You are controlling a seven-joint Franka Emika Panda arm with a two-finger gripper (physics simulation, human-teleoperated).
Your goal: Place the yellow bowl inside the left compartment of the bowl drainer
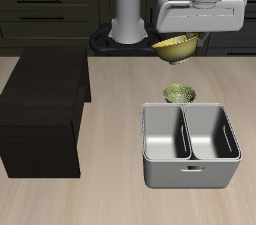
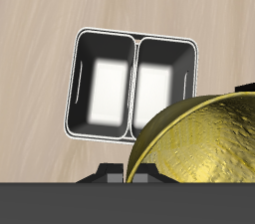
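Observation:
The yellow bowl hangs tilted high above the table, with my gripper shut on its rim. It is farther back than the bowl drainer, a grey tub with a centre wall; both compartments hold nothing. In the wrist view the golden bowl fills the foreground beside my gripper, and the bowl drainer lies below, partly covered by the bowl.
An olive-green bowl sits on the table just behind the drainer, under the held bowl. A dark cabinet block stands beside the drainer, apart from it. The robot's base is at the back.

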